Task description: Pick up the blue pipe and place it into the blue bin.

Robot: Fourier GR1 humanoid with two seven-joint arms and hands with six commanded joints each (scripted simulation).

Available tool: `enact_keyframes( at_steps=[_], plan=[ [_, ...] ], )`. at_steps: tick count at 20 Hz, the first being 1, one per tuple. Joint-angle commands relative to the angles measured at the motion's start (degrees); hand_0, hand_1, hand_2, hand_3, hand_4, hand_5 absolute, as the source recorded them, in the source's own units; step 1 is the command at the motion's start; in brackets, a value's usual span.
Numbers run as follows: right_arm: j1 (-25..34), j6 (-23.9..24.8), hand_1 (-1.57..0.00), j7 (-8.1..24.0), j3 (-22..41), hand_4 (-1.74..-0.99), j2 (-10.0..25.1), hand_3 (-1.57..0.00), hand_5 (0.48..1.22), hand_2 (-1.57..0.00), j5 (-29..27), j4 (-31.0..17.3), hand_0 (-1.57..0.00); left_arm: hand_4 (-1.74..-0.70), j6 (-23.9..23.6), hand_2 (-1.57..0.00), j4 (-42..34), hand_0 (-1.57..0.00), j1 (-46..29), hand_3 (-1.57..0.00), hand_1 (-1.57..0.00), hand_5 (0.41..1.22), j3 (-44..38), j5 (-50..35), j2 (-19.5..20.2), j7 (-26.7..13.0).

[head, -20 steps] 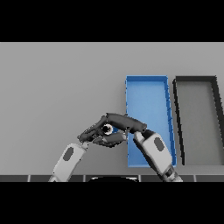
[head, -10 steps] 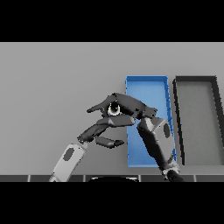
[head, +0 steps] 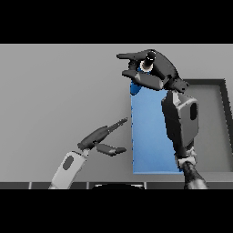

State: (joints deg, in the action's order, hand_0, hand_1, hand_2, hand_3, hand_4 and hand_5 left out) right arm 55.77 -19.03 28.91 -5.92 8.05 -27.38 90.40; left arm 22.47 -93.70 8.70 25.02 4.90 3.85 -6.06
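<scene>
My right hand is raised high over the far end of the blue bin, its fingers curled round the blue pipe. Only the pipe's blue lower end shows below the fingers, and its dark upper end shows at the top of the fist. My left hand hovers low over the table just left of the bin, fingers straight and thumb apart, holding nothing.
A dark grey bin stands right of the blue bin, partly hidden by my right forearm. The grey table stretches to the left and back.
The right hand has lifted the pipe up and to the right, from beside the left hand to above the blue bin's far end. The left hand has stayed low.
</scene>
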Motion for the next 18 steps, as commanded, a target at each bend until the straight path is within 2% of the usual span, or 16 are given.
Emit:
enact_keyframes(
  at_steps=[1, 5, 11, 14, 18],
  plan=[
    [-0.3, 0.1, -1.57, 0.2, -1.1, -1.498, 1.0, -1.57, 1.221, -1.57, 1.2, -1.3, -1.57, -0.95, -0.2, 0.0, -0.2, 0.0, -0.2, 0.0, 0.0, 0.472, -0.1, -0.1, 0.0, -0.6],
    [-4.4, -0.3, -1.57, 1.3, -3.4, -1.499, 2.2, -1.57, 1.221, -1.57, 5.9, -4.2, -1.57, -0.95, 0.1, 0.0, 0.3, 0.0, 0.3, 0.0, 0.0, 0.47, -0.3, 0.0, 0.2, -0.3],
    [-13.5, -0.6, -1.57, 6.0, -4.3, -1.5, 2.2, -1.57, 1.221, -1.57, 13.0, -4.4, -1.57, -0.93, -0.7, 0.0, 1.3, 0.0, 0.5, 0.0, 0.0, 0.46, -0.9, 0.8, 0.6, 1.0],
    [-17.9, 0.5, -1.57, 6.0, -3.4, -1.5, 2.8, -1.57, 1.221, -1.57, 16.9, -5.5, -1.57, -0.93, -0.9, 0.0, 0.9, 0.0, 0.5, 0.0, 0.0, 0.463, -0.6, 1.3, 0.6, 2.4],
    [-21.4, 6.1, -1.57, 6.0, -0.1, -1.499, 4.8, -1.57, 1.221, -1.57, 18.5, -10.4, -1.57, -0.93, -1.5, 0.0, 1.5, 0.0, 0.9, 0.0, 0.0, 0.467, -0.5, 2.0, 0.2, 1.8]
  ],
)
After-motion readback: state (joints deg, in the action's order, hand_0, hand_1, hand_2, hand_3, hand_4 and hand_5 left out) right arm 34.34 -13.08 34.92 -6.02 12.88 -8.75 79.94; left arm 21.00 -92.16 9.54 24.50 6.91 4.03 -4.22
